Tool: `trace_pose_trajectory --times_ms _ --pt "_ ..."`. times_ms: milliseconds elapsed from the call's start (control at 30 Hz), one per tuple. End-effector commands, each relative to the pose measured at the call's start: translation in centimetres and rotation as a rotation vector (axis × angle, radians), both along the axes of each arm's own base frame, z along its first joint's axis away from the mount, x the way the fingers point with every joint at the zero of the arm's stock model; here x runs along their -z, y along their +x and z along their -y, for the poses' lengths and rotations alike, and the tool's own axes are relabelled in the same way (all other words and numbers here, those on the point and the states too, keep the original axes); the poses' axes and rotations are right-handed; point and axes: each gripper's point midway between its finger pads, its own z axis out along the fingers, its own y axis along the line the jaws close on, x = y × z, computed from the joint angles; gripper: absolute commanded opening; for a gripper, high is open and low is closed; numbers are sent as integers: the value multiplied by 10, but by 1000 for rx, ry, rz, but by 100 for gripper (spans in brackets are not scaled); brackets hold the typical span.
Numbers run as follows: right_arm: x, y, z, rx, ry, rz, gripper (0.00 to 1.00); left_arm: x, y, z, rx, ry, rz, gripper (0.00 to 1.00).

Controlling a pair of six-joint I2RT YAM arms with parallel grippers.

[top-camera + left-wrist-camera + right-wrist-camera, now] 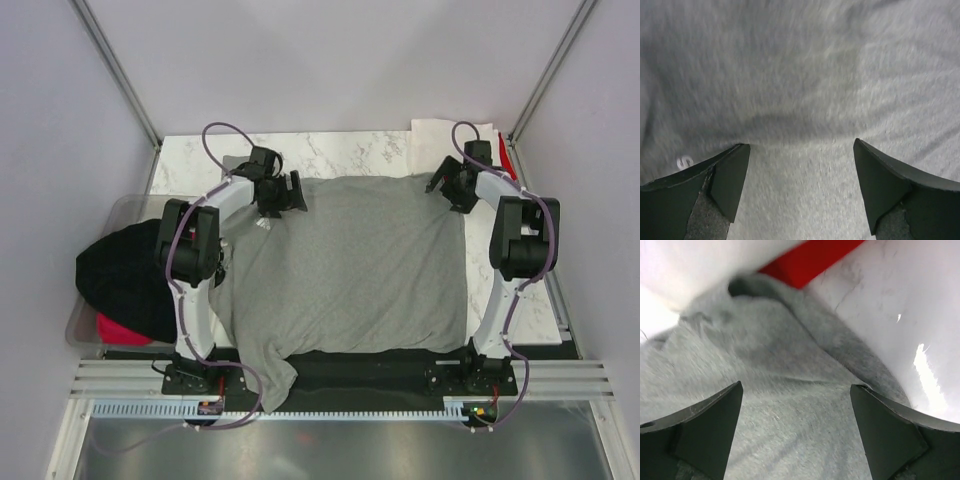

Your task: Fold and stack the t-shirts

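Left claw (800, 145) spread over grey t-shirt (800, 65), black t-shirt (120, 275) overhead only

A bare strip of worktop (340, 155) lay open beyond the spread grey t-shirt (350, 265). A white t-shirt (438, 130) and a red t-shirt (810, 260) crowded the far right corner. A tub (122, 207) heaped with a black t-shirt (120, 270) blocked the left side.
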Motion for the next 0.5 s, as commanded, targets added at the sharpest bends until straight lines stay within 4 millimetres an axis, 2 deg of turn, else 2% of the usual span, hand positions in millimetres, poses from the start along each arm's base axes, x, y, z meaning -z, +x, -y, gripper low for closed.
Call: trace_pose_trajectory --times_ms 0,33,67,100,133,167,200,233,267,333,367,400,433,467 --pt "47 -7 28 74 -40 -121 98 -10 34 29 10 -48 60 91" --pt "51 -5 30 76 -49 -132 98 4 37 35 23 -50 38 91" --pt "49 -1 36 86 -76 -128 97 4 43 39 30 -54 43 91" --pt "41 9 40 91 -87 -109 98 -9 58 47 39 -69 71 91" --pt "42 13 45 101 -112 -111 98 1 63 51 45 -70 53 91" --pt "31 25 51 111 -122 -80 98 -18 82 59 50 -92 100 91" --pt "29 28 54 114 -125 -80 98 -19 84 63 58 -100 87 90" --pt "29 31 57 119 -129 -83 98 -11 88 65 59 -104 73 91" --pt "17 43 63 129 -134 -52 98 -30 100 71 67 -123 118 90" --pt "9 46 65 125 -131 -56 98 -37 104 72 73 -122 120 90" --pt "-2 53 65 118 -130 -31 98 -50 108 72 75 -127 145 91" --pt "-13 54 62 99 -127 -18 97 -56 107 71 75 -125 147 91" --pt "-21 55 60 88 -121 -3 98 -74 105 71 79 -131 170 91" --pt "-30 55 56 59 -109 8 97 -84 101 70 80 -132 177 91"
